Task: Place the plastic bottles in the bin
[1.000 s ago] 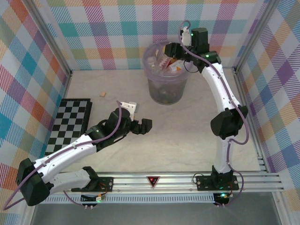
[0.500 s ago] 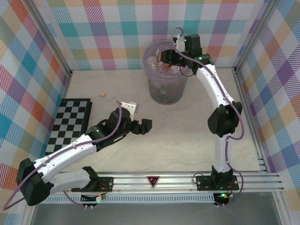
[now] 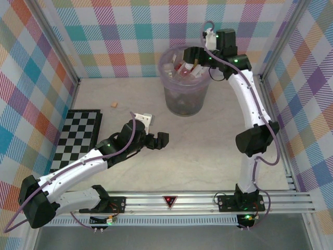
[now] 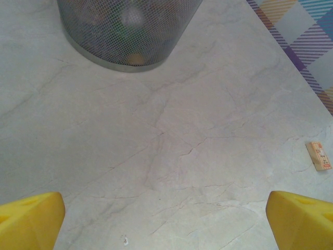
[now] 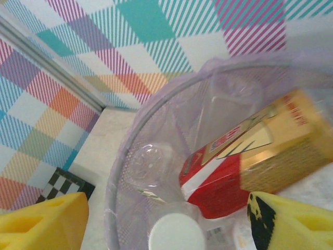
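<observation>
Top external view, nearest me: the left jaws hang open, gripping nothing, just left of centre over the counter. On the left wrist camera their yellow fingertips sit at the bottom corners. A chessboard lies at the left edge, with a small tan block beyond it. Farther up, at upper centre, stands the bin with the plastic bottles inside. The right jaws hover over its rim, spread apart and empty. Under them a red-and-gold box-like packet and a white cap lie in the bin.
</observation>
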Robot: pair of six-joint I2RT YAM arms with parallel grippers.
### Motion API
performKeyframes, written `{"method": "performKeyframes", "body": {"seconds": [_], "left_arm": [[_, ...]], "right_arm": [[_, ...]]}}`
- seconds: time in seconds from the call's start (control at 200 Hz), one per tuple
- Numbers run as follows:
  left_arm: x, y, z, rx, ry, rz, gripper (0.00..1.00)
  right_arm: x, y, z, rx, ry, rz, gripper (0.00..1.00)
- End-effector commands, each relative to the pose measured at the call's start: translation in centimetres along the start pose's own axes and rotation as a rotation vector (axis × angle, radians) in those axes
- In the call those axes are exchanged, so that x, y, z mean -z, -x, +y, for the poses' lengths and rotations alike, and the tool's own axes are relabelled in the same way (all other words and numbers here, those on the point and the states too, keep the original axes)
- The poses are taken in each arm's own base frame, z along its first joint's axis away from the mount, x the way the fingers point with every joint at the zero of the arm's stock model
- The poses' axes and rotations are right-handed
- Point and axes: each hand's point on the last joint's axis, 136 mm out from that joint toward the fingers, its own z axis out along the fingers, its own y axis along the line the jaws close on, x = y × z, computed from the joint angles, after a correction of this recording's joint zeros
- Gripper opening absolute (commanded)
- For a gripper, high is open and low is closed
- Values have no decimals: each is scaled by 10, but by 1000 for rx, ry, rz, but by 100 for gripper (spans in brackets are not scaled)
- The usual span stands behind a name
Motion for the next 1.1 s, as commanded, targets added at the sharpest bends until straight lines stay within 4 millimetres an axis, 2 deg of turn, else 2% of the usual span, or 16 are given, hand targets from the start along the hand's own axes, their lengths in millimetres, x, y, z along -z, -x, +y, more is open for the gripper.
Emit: {"method": "performKeyframes", "body": {"seconds": [0.0,0.13,0.275,0.415,0.52,0.635,0.84,0.88,0.99,1.095], "left_arm": [[5,8,-5,-1,-12,-23,99],[4,8,-5,1,-14,-22,99],[5,7,-4,7,-12,-22,99],[5,8,-4,7,-10,-22,99],[6,10,-5,3,-7,-18,99],[7,12,-5,4,-5,-26,99],[6,21,0,-7,43,-43,100],[8,19,9,-16,96,-24,100],[14,27,26,-48,185,-28,100],[25,33,57,-60,317,-34,100]], "right_arm": [[14,8,4,27,-16,-25,73],[3,0,11,-6,39,4,58],[-16,-29,17,-19,63,67,53],[-31,-50,7,-52,53,100,48],[-32,-47,7,-46,49,96,48],[-19,-29,13,-14,45,55,48],[20,6,27,24,71,-22,63],[28,9,26,20,71,-31,65],[53,8,18,30,35,-49,81],[79,-3,3,51,-32,-75,96]]}}
